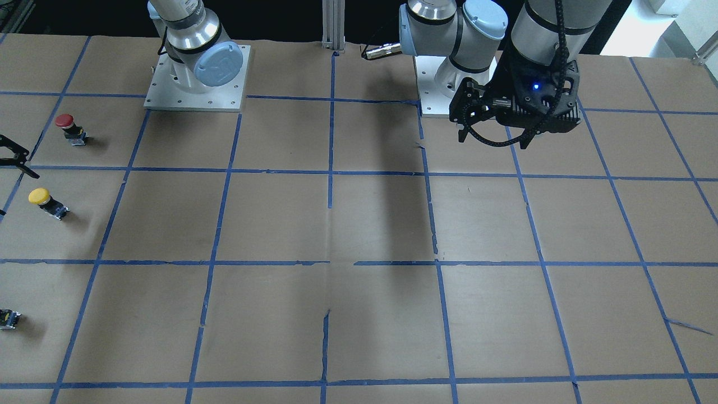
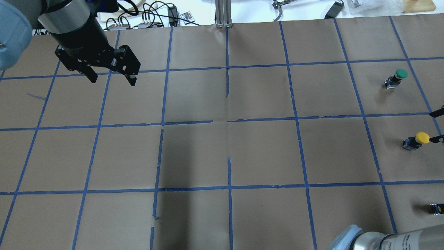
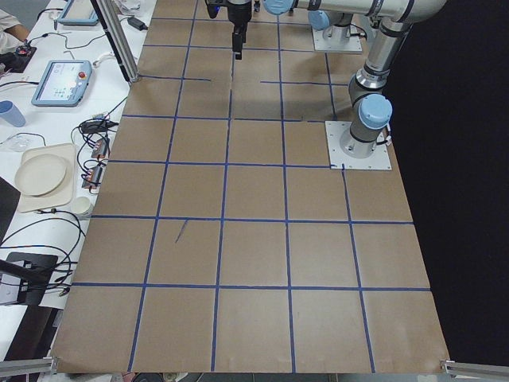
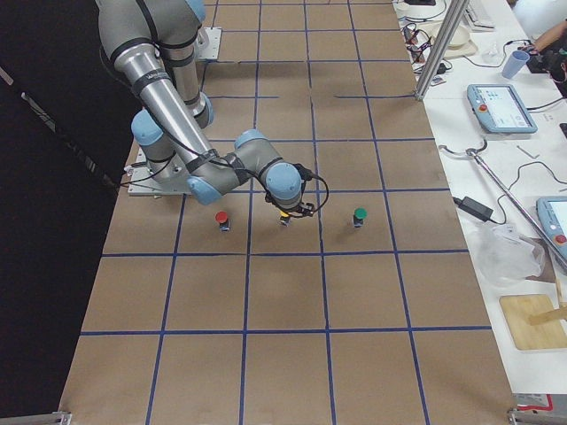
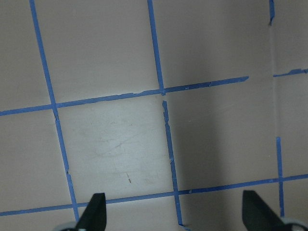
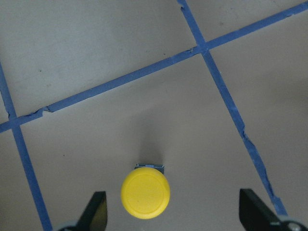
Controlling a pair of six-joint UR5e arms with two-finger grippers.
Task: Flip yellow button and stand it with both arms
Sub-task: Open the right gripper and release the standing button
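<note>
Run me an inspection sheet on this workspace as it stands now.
Surface: table in brown paper, blue tape grid, tape torn in spots.
Job's things: yellow button cap up, below the right gripper's fingers, not gripped.
Clutter: red button, green button, both apart.
Grippers: left gripper open, empty; right gripper open.
Cables: black cable looped at left gripper.
Surroundings: teach pendant, plates on side bench.

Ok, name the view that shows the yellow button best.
Right wrist view: the yellow button sits large and sharp, cap seen from above. Front-facing and overhead show it small at the frame's edge; exterior right, tiny; the other two miss it.
</note>
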